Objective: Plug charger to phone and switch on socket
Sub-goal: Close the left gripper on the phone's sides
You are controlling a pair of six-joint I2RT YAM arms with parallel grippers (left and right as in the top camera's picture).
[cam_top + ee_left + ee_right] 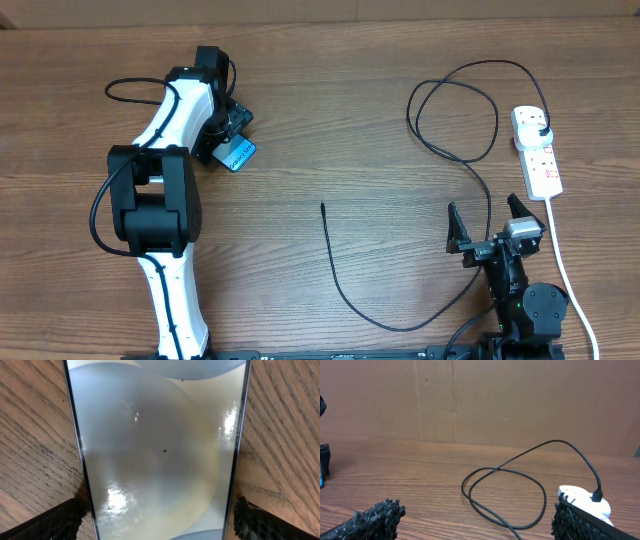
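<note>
The phone, with its light blue screen up, lies at the far left of the table under my left gripper. In the left wrist view the phone fills the frame and my left gripper has a finger beside each long edge, open around it. The black charger cable runs from its free connector tip at mid-table, through a loop, to its plug in the white socket strip. My right gripper is open and empty, near the front right, short of the cable loop and the socket.
The socket's thick white cord runs down the right side toward the front edge, past my right arm's base. A brown cardboard wall stands behind the table. My left arm lies along the left side.
</note>
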